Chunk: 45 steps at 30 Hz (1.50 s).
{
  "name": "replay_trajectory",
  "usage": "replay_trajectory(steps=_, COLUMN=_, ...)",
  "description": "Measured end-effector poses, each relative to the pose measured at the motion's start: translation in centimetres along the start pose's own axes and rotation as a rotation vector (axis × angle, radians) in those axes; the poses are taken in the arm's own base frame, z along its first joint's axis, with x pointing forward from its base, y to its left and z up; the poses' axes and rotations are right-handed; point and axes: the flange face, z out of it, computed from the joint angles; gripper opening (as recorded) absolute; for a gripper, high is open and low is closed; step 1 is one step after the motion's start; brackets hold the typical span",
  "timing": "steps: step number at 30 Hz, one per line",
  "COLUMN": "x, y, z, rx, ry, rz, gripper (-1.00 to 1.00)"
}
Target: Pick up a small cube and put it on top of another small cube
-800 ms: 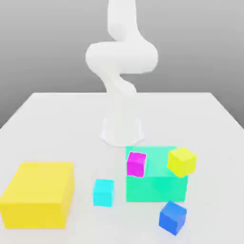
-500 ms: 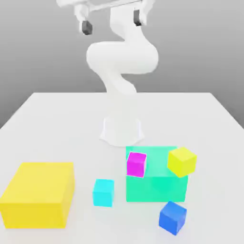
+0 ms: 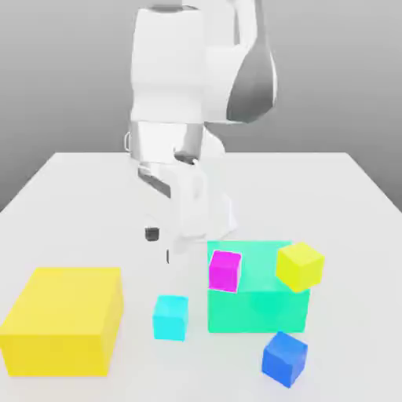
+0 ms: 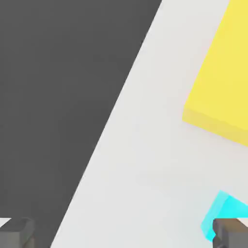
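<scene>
Nearest the exterior view's camera I've got the blue cube point(image 3: 284, 359), resting on the table point(image 3: 173, 377), turned cornerwise, toward the exterior view's right. Big yellow block point(image 3: 67, 318) sits flat at the exterior view's left. Cyan cube point(image 3: 170, 318), the one to pick, is on the table between that block and the green block point(image 3: 257, 310), touching neither. Magenta cube point(image 3: 225, 271) looks to be on top of the green block, at its front edge toward the exterior view's left. Small yellow cube point(image 3: 299, 267), the target, overlaps the green block's top at the exterior view's right, turned at an angle; can't tell what it's resting on. Gripper point(image 4: 124, 233) is spread wide, nothing between the fingers, up off the table and behind the cyan cube. In the hand view one fingertip point(image 4: 231, 233) overlaps the cyan cube. Arm point(image 3: 166, 71) is bent, reaching forward over the table.
</scene>
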Motion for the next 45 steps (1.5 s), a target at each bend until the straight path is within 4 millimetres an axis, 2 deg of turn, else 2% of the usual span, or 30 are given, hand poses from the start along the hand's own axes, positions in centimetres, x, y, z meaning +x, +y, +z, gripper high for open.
replay_trajectory(steps=7, x=3.3, y=5.5, z=7.9, rx=-0.146, ry=0.066, rz=0.336, gripper=0.0)
replay_trajectory(steps=14, x=3.7, y=7.1, z=13.8, rx=-0.164, ry=0.074, rz=0.377, gripper=0.0)
replay_trajectory(steps=15, x=3.8, y=7.4, z=14.7, rx=-0.165, ry=0.075, rz=0.376, gripper=-1.0)
replay_trajectory(steps=21, x=3.8, y=7.5, z=15.1, rx=-0.163, ry=0.074, rz=0.376, gripper=-1.0)
replay_trajectory(steps=23, x=3.7, y=7.3, z=14.3, rx=-0.163, ry=0.074, rz=0.377, gripper=-1.0)
replay_trajectory(steps=29, x=3.5, y=6.4, z=9.5, rx=-0.162, ry=0.076, rz=0.376, gripper=-1.0)
replay_trajectory(steps=30, x=3.2, y=5.8, z=8.8, rx=-0.151, ry=0.065, rz=0.359, gripper=-1.0)
replay_trajectory(steps=31, x=2.5, y=4.8, z=8.1, rx=-0.133, ry=0.047, rz=0.328, gripper=-1.0)
replay_trajectory(steps=32, x=1.0, y=4.2, z=7.3, rx=-0.117, ry=0.027, rz=0.271, gripper=-1.0)
replay_trajectory(steps=33, x=-1.5, y=4.2, z=6.2, rx=-0.107, ry=0.007, rz=0.186, gripper=-1.0)
replay_trajectory(steps=35, x=-4.8, y=4.1, z=3.9, rx=-0.096, ry=-0.021, rz=0.064, gripper=-1.0)
replay_trajectory(steps=39, x=-9.6, y=6.6, z=-0.7, rx=-0.113, ry=-0.04, rz=-0.137, gripper=-1.0)
replay_trajectory(steps=45, x=-15.4, y=13.5, z=-7.1, rx=-0.152, ry=-0.043, rz=-0.453, gripper=-1.0)
